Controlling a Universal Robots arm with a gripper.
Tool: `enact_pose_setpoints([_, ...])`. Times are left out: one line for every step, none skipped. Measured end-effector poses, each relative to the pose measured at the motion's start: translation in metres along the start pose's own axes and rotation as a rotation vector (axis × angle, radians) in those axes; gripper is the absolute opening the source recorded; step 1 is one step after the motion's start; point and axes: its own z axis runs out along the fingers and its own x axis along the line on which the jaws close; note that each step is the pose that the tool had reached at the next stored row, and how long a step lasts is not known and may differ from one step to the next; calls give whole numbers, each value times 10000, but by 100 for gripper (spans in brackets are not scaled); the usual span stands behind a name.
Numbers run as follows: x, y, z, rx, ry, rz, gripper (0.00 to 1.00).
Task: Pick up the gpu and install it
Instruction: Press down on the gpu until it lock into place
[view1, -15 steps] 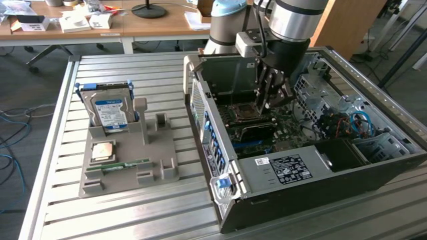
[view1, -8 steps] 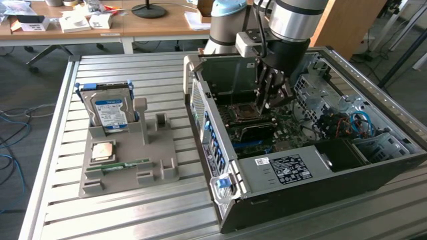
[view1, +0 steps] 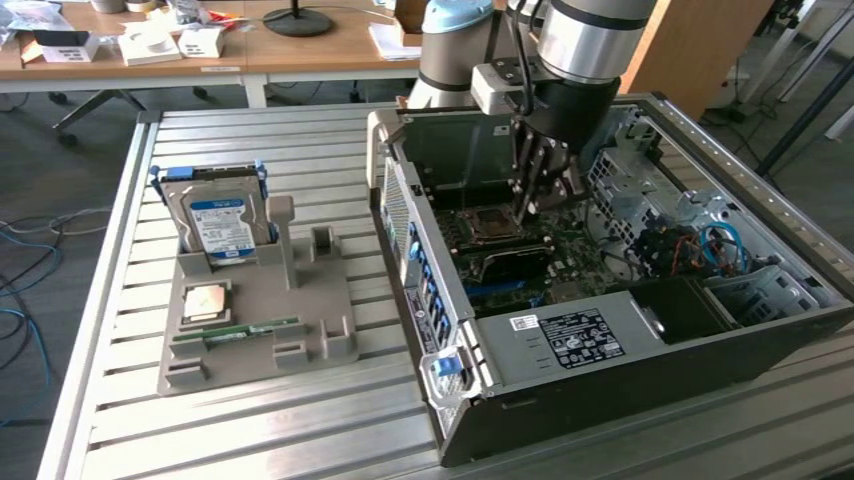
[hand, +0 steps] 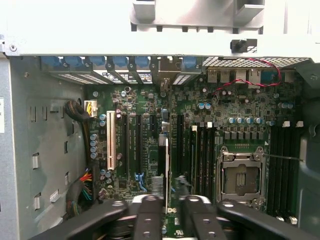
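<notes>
Slatted metal surface (view1: 267, 420) carries an open computer case (view1: 641, 350). Reaching inside it, the tool (hand: 166, 210) pinches the gpu (hand: 166, 170) edge-on between its fingers, standing over a motherboard (hand: 200, 125) slot; beyond, rear brackets.

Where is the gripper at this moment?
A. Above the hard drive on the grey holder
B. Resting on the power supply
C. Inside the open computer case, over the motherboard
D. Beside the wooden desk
C: the gripper reaches down into the open computer case, its fingers hanging just over the motherboard.
</notes>
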Motion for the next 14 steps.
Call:
enact_pose_setpoints([0,0,0,0,0,0,20])
enact_pose_setpoints([0,0,0,0,0,0,15])
enact_pose_setpoints([0,0,0,0,0,0,15])
enact_pose_setpoints([0,0,0,0,1,0,11])
enact_pose_setpoints([0,0,0,0,0,0,11])
enact_pose_setpoints([0,0,0,0,0,0,11])
enact_pose_setpoints([0,0,0,0,0,0,11])
enact_pose_setpoints([0,0,0,0,0,0,11])
enact_pose_setpoints([0,0,0,0,0,0,11])
enact_pose_setpoints([0,0,0,0,0,0,11])
enact_pose_setpoints([0,0,0,0,-1,0,11])
enact_pose_setpoints([0,1,0,0,0,-1,11])
enact_pose_setpoints([0,11,1,1,-1,-1,11])
enact_pose_setpoints([-1,28,3,1,-1,-1,11])
